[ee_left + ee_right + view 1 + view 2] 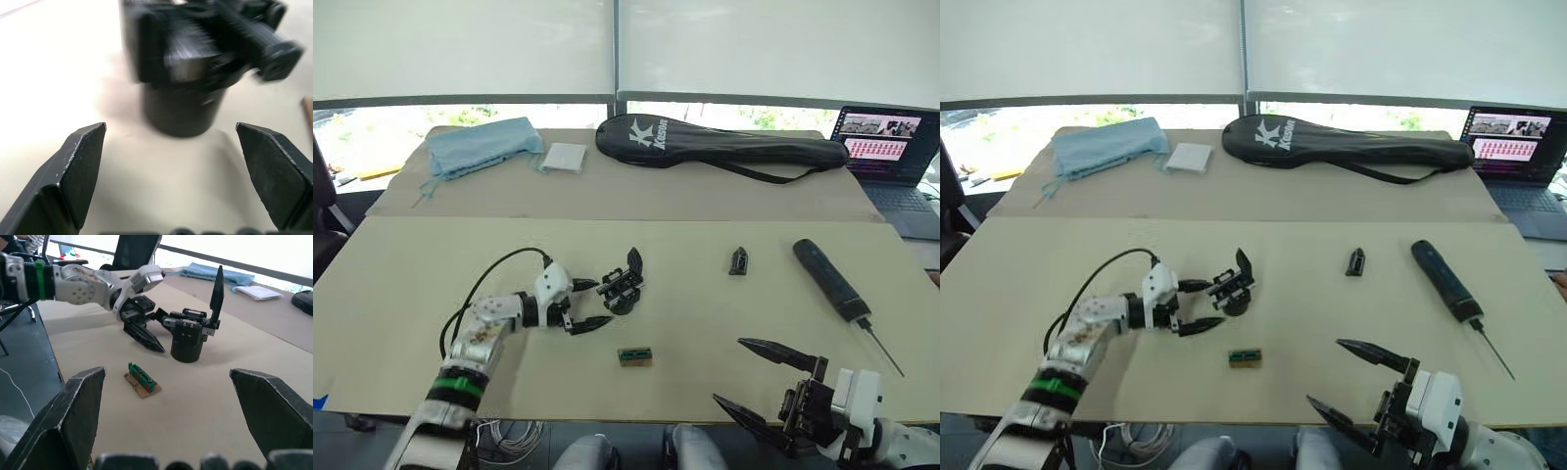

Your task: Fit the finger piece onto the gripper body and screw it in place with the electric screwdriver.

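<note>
Left gripper (590, 305) fingers spread wide, empty, straddling the gripper body (623, 287) mid-worktop (401, 284). Right gripper (756, 377) gapes empty near the front edge. Finger piece (738, 260) lies beside the electric screwdriver (832, 280). Racket bag (715, 147) reads "Kason".

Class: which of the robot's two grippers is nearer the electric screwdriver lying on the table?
The right. The right gripper, jaws open, hovers just in front of the electric screwdriver, nearer the robot. The left gripper, jaws open, is far across the table at the gripper body.
</note>
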Motion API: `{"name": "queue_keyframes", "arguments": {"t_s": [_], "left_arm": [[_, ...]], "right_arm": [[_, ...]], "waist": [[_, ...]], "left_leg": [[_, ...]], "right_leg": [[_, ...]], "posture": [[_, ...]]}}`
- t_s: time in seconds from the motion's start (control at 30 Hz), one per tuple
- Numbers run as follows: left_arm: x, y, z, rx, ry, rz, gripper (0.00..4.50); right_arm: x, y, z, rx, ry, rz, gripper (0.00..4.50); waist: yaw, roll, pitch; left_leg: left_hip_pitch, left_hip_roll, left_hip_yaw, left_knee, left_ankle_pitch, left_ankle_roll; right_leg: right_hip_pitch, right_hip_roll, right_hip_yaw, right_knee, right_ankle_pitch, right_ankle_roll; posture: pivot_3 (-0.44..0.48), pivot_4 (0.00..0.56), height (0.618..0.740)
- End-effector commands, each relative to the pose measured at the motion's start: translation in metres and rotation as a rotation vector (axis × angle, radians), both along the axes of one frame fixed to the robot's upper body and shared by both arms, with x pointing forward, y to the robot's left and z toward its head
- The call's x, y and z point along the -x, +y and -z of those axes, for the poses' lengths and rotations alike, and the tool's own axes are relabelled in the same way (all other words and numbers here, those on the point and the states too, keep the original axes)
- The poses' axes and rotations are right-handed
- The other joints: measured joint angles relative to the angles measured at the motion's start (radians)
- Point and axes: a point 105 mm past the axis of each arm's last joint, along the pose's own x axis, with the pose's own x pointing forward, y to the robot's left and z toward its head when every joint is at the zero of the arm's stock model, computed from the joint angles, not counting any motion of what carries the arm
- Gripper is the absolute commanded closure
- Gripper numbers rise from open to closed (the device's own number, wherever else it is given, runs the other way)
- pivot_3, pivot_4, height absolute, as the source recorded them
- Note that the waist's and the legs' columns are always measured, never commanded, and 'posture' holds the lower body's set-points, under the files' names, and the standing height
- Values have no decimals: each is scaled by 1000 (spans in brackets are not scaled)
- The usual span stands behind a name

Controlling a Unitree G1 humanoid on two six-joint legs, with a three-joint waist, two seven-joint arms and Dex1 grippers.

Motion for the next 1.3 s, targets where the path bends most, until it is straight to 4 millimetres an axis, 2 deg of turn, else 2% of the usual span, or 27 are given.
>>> {"name": "queue_keyframes", "arguments": {"t_s": [0.03, 0.17, 0.3, 0.43, 0.53, 0.63, 0.73, 0.87, 1.0, 1.07, 1.13, 1.3], "left_arm": [[-3, -4, -1, -3, -20, 113, 12], [-7, -20, -3, 0, -17, 242, 12], [-15, -34, -1, -15, -23, 284, 12], [-18, -40, 2, -45, -23, 305, 12], [-21, -37, 3, -62, -20, 295, 12], [-21, -31, 4, -68, -16, 291, 798], [-21, -27, 4, -55, -7, 289, 2135], [-19, -26, 0, -4, -17, 287, 2183], [-36, -40, -30, 114, -100, 140, 2183], [-27, -48, -42, 163, -113, 82, 2183], [-12, -53, -45, 199, -117, 33, 2183], [6, -55, -31, 176, -99, -153, 2183]], "right_arm": [[1, 2, -11, -4, -41, -15, 0], [3, 1, -12, 0, -40, -11, 0], [5, 0, -11, 3, -38, -3, 0], [6, 0, -10, 3, -39, 7, 0], [7, 0, -9, 3, -40, 17, 0], [8, 0, -8, 3, -40, 24, 0], [8, 0, -7, 1, -41, 27, 0], [6, 2, -7, -2, -43, 23, 0], [6, 0, -8, 4, -45, 24, 0], [7, -1, -7, 10, -41, 29, 0], [7, -1, -7, 10, -37, 30, 0], [7, 1, -6, 7, -36, 26, 0]], "waist": [[2, 0, 0], [7, -1, 1], [9, -1, 1], [4, -2, 1], [5, -2, 1], [4, -2, 1], [0, -2, 1], [-8, -2, 1], [-8, -3, 1], [-8, -3, 2], [-8, -3, 2], [-3, -3, 2]], "left_leg": [[0, 0, 0, 0, 0, 0], [-2, -1, 0, 1, 0, 1], [-3, -1, 0, 4, 0, 1], [-3, 0, 0, 5, -1, 2], [-3, 0, 0, 6, -1, 3], [-3, 0, 0, 6, -1, 4], [-3, 0, 0, 6, -1, 4], [-3, 1, 0, 6, -1, 4], [-3, 1, 0, 6, -1, 4], [-5, 1, 0, 7, -1, 5], [-5, 1, 0, 6, -2, 6], [-5, 0, 0, 6, -3, 6]], "right_leg": [[0, 0, 0, -1, 0, 0], [-1, -1, -2, -1, 0, 0], [0, -1, -1, -1, 0, 0], [0, -1, -1, 0, 0, 0], [0, -1, -1, 0, 0, 0], [0, -1, -1, 0, 0, 1], [0, -1, -1, 0, 0, 0], [0, 0, -1, 1, 0, 0], [0, -1, -1, 1, 0, 0], [-1, -1, 0, 1, 0, 1], [-2, -1, 1, 1, 0, 1], [-2, -1, 1, -1, 0, 1]], "posture": [[0, 150, 740], [0, 150, 740], [0, 150, 740], [0, 150, 740], [0, 150, 740], [0, 150, 740], [0, 150, 740], [0, 150, 740], [0, 150, 740], [0, 150, 740], [0, 150, 740], [0, 150, 740]]}}
